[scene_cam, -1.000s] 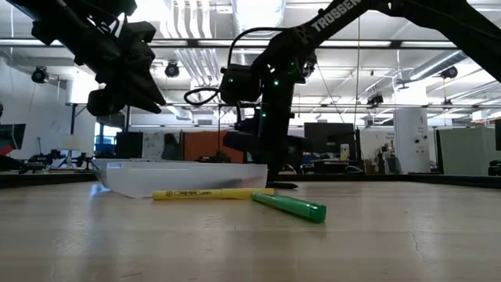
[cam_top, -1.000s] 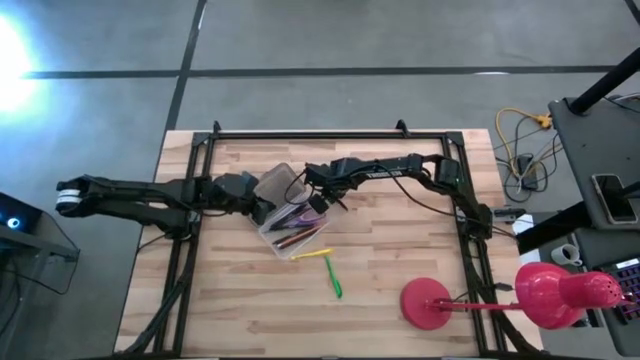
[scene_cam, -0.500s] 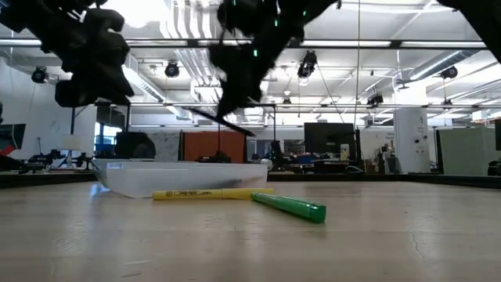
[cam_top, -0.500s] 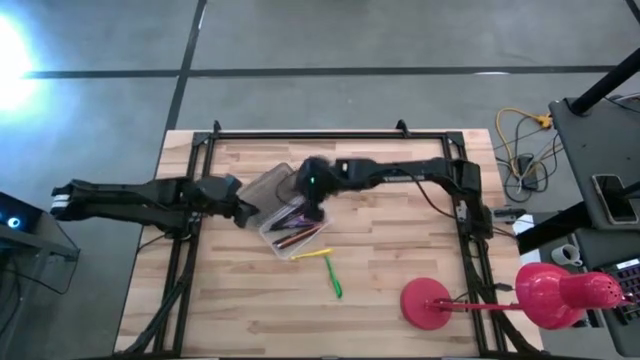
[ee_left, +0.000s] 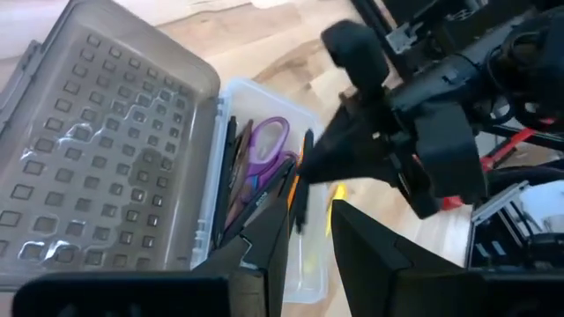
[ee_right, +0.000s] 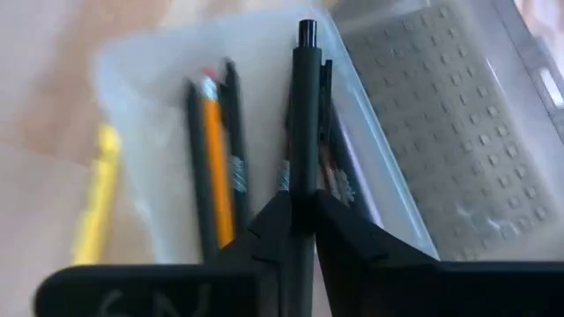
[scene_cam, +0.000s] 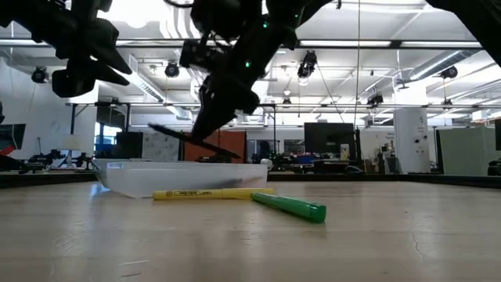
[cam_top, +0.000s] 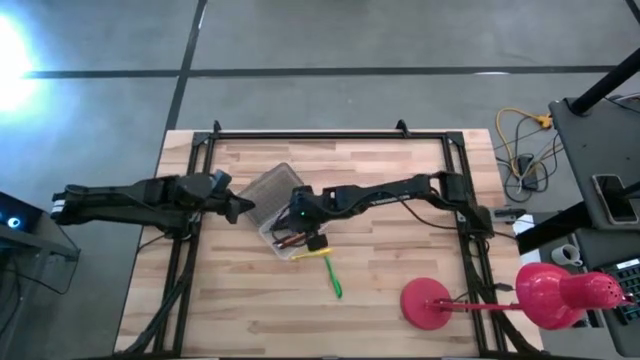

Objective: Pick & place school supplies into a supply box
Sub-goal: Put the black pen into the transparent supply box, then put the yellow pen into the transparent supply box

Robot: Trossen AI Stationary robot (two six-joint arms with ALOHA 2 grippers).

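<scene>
Right pincer (cam_top: 312, 228), having swung in over the small clear plastic supply box (cam_top: 283, 250) within the last second, is clamping a thin black pen (ee_right: 305, 106) just above the pens inside, ready for release; left pincer (cam_top: 243, 205), fingers apart, is retreating beside the ribbed grey lid (cam_top: 265, 188), while a yellow marker (cam_top: 311, 255) and green marker (cam_top: 335, 279) lie on the worktop (cam_top: 380, 300) just beyond the box.

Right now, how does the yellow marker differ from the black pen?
The yellow marker lies flat on the table beside the supply box; the black pen is held in the air over the box, gripped by the right gripper. One is yellow, the other black. Both are slim writing tools.
</scene>
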